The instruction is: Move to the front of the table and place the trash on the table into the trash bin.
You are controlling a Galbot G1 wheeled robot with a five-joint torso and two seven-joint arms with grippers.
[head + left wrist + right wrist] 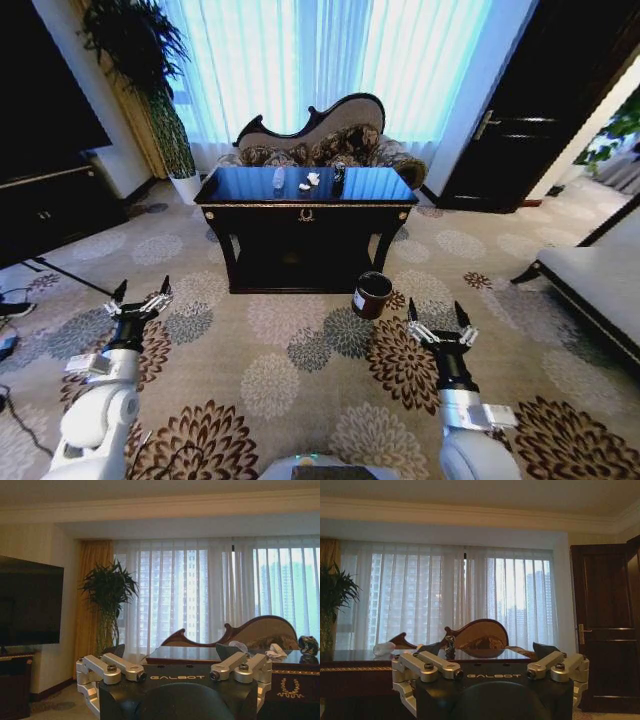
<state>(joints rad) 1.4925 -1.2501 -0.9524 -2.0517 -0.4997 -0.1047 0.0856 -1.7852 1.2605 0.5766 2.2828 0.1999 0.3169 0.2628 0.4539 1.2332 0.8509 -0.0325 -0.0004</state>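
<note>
Dark glossy table (305, 208) is lying crosswise ahead, holding crumpled white trash (310, 180); round bin (372, 295) is standing upright; left gripper (141, 298) and right gripper (438, 324) are hanging spread, empty.

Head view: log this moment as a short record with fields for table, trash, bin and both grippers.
table: dark glossy table ahead across the carpet, sofa behind it
trash: white paper wads and a small dark item on the tabletop
trash bin: dark cylinder with white label, on the carpet off the table's front right corner
left gripper: open, empty, above the carpet
right gripper: open, empty, above the carpet
</note>
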